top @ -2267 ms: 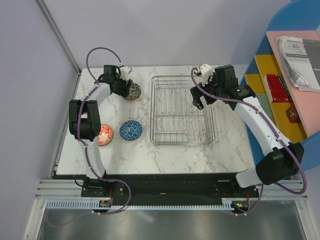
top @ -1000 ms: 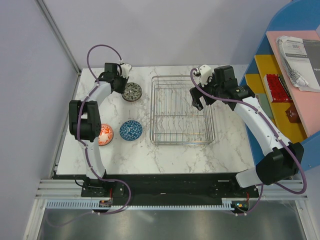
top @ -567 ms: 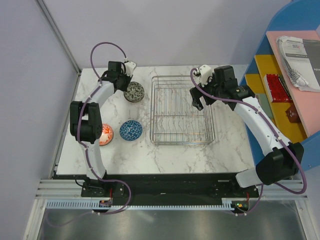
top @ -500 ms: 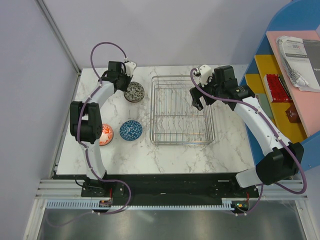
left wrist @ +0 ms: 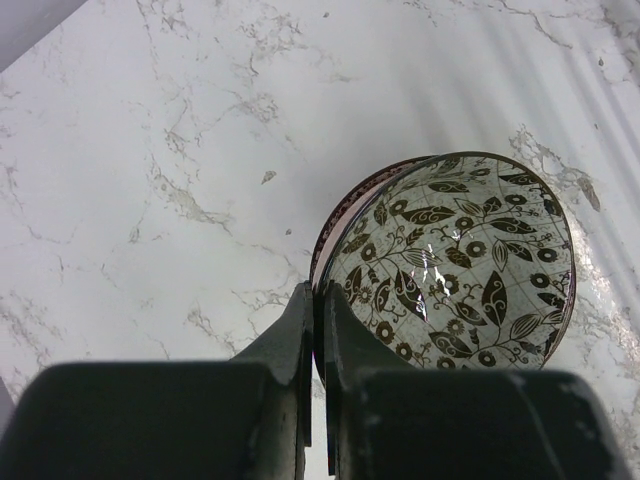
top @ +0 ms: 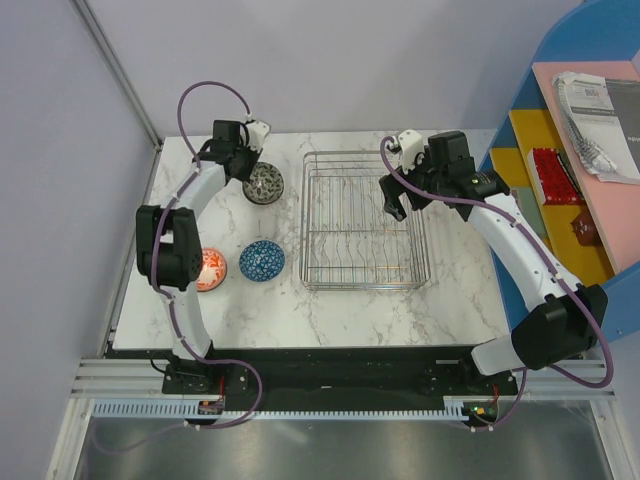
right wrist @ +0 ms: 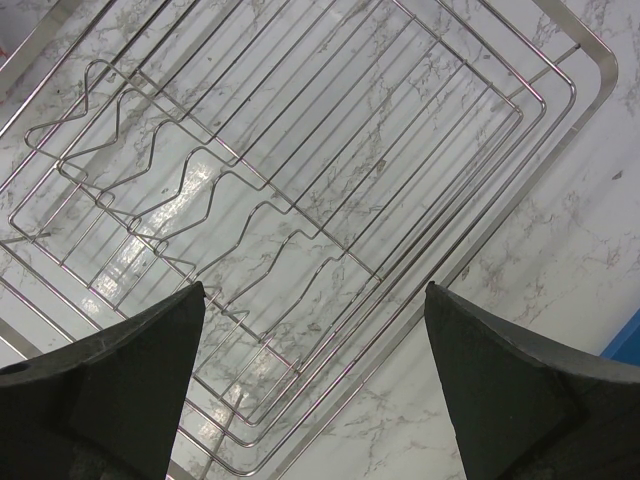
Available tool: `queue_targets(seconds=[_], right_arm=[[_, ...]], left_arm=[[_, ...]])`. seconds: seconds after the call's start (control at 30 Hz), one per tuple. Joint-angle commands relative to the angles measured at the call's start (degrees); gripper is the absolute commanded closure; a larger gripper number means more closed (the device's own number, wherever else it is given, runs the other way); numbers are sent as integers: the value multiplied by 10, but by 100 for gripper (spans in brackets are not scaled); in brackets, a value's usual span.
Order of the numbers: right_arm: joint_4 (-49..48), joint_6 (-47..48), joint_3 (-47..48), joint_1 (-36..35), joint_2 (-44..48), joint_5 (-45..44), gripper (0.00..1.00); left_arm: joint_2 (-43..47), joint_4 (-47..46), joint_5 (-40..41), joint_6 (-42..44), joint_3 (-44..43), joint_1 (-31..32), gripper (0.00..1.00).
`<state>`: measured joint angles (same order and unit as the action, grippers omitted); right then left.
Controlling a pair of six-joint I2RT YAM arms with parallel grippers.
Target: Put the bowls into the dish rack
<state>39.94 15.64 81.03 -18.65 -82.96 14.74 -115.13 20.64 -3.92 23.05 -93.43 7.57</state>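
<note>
Hiding part of orange bowl (top: 212, 270): left arm (top: 165, 245)
Bowls (top: 262, 260): three counted, all left of rack (top: 365, 220)
Left tool (left wrist: 316, 292): clenched on grey bowl (left wrist: 450, 260) rim
Right tool (right wrist: 312, 295): spread wide above the one rack

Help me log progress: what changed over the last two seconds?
The left gripper rose a little, staying over the grey bowl. It is shut on the bowl's rim, and the bowl is now off the table. The right gripper, open over the rack, stayed put, as did the blue bowl and orange bowl.
</note>
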Motion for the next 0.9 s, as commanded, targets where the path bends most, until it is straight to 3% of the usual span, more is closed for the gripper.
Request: queue_targets(seconds=[0.0,0.4,0.63,0.87], right_arm=[[-2,-5,7,-4,2,7,2],[4,-12,26,-5,-16,41,2],[1,-40,69,-5,-40,169,2],[-26,-90,125,-5,-96,324,2]], left_arm=[[58,-16,-12,19,-18,0,98],[118,17,-107,-17,-23,-3,98],[179,26,-187,-25,-13,-2,98],[212,33,-338,-50,11,2,98]])
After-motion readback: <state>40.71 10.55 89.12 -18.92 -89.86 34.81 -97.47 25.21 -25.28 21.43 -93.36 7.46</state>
